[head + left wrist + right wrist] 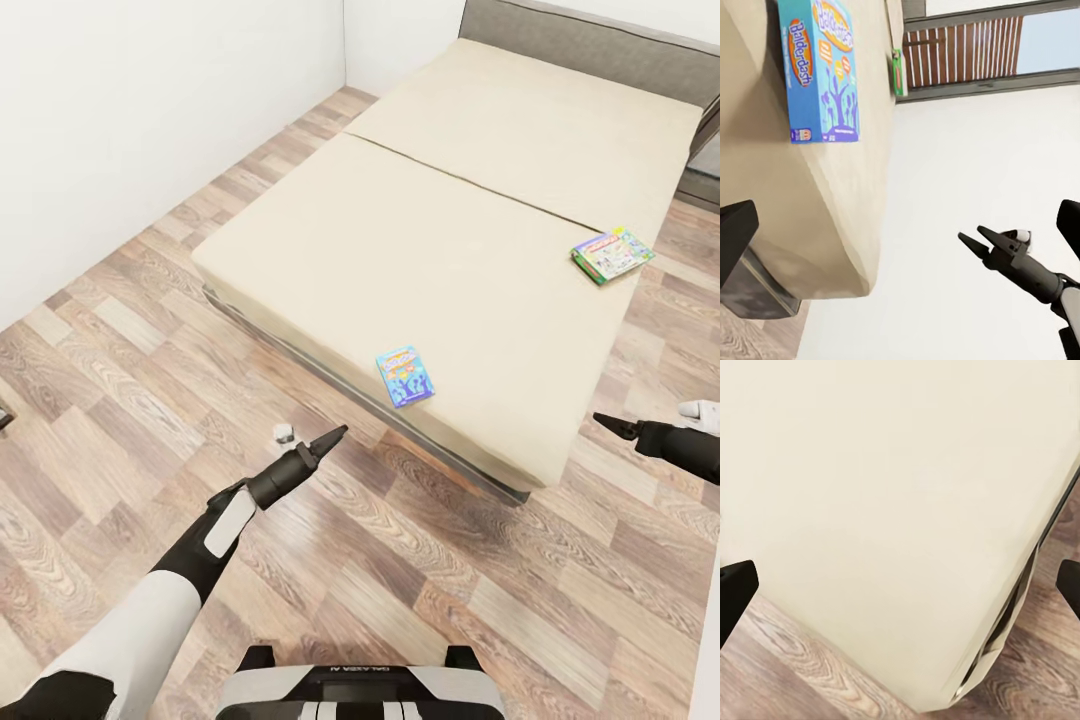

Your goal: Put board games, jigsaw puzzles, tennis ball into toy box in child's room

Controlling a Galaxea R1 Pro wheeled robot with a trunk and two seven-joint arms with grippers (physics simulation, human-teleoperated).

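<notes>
- The wide low bed with a plain beige mattress and dark grey frame [400,240] stands on the wood-plank floor [150,400] beside a white wall [130,120]; its low grey headboard [590,45] is at the far end in the head view.
- A thin flat blue board game box [405,376] lies on the mattress close to the bed's near edge. The left wrist view shows its print closely [821,67]: orange lettering and a dark tree-like figure on blue.
- A second flat box, white and green with a many-coloured cover [612,254], lies near the bed's right edge, well apart from the blue one. The left wrist view catches only its thin green side [897,72] past the mattress edge.
- The left gripper [330,437], black and pointed, hovers over the floor just short of the bed, near the blue box and apart from it. In the head view its fingers look pressed to one tip, yet the left wrist view shows dark fingers [735,232] at opposite edges, so they stand spread with nothing between.
- The right gripper [612,424] hangs by the bed's near right corner; the left wrist view shows it [977,244] against the white wall. The right wrist view shows its dark fingertips [735,585] wide apart over the mattress corner [900,510] and floor, holding nothing.
</notes>
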